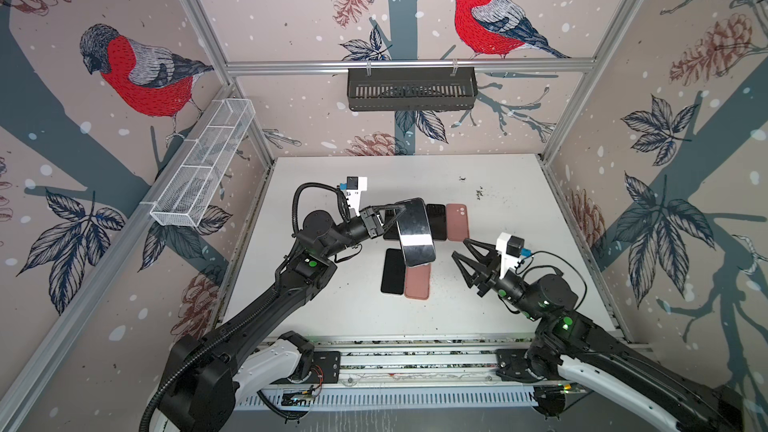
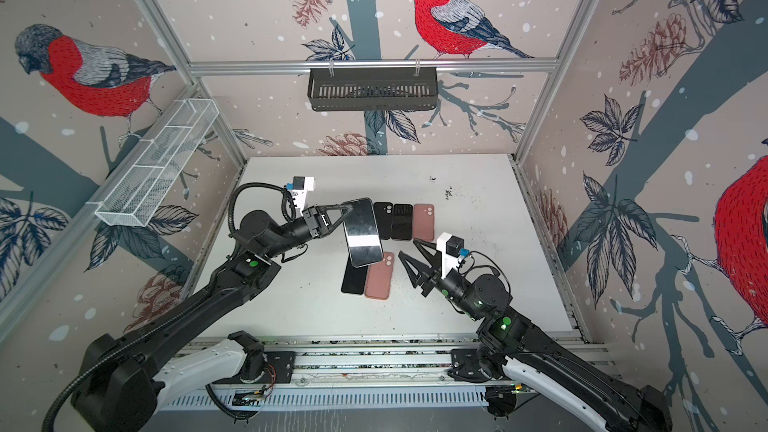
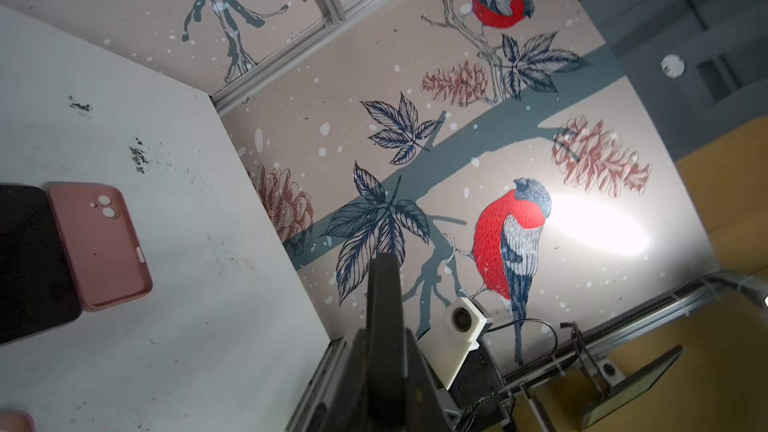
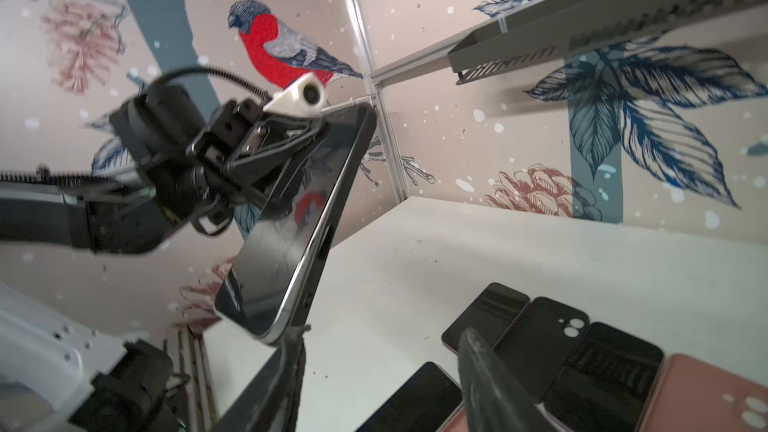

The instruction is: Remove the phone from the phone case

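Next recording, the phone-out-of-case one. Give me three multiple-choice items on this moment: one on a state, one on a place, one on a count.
1. The right hand is:
A. open, holding nothing
B. shut and empty
C. shut on something

2. The silver-edged phone is:
A. in the right hand
B. lying flat
C. held above the table by the left hand

3. How many pink cases lie on the table?
A. one
B. two
C. four

Answers:
1. A: in both top views its fingers stand apart with nothing between them.
2. C: the left hand clamps one end, and the phone hangs tilted over the others.
3. B: one lies in the back row and one nearer the robot.
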`<action>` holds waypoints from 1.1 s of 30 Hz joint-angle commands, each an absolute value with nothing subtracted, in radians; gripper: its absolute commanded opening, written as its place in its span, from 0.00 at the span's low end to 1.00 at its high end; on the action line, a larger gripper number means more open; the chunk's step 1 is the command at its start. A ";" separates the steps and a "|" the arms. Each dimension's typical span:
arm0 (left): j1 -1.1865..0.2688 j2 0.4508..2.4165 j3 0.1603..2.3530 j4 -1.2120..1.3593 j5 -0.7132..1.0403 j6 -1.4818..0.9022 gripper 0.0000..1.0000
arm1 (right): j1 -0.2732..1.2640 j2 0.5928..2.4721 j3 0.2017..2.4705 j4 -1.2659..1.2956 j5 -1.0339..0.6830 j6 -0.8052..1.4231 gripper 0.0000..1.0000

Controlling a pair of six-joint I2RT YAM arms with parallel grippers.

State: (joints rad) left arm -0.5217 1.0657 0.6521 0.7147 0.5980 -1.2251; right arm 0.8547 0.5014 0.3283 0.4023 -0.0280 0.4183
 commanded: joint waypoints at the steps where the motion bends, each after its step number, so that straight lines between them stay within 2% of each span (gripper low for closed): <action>1: -0.533 1.055 0.613 0.936 0.465 -1.461 0.00 | 0.814 0.542 0.365 0.360 -0.102 0.715 0.60; 11: -0.563 1.025 0.615 0.871 0.398 -1.457 0.00 | 0.774 0.666 0.311 0.667 -0.322 0.953 0.55; 33: -0.570 1.042 0.590 0.914 0.391 -1.433 0.00 | 0.821 0.746 0.286 0.825 -0.378 0.995 0.53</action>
State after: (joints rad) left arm -0.5671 1.0412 0.5915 0.7811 0.3889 -1.4315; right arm 0.8173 0.7391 0.2783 0.7624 -0.3660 0.9916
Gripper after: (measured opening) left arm 0.123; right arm 0.528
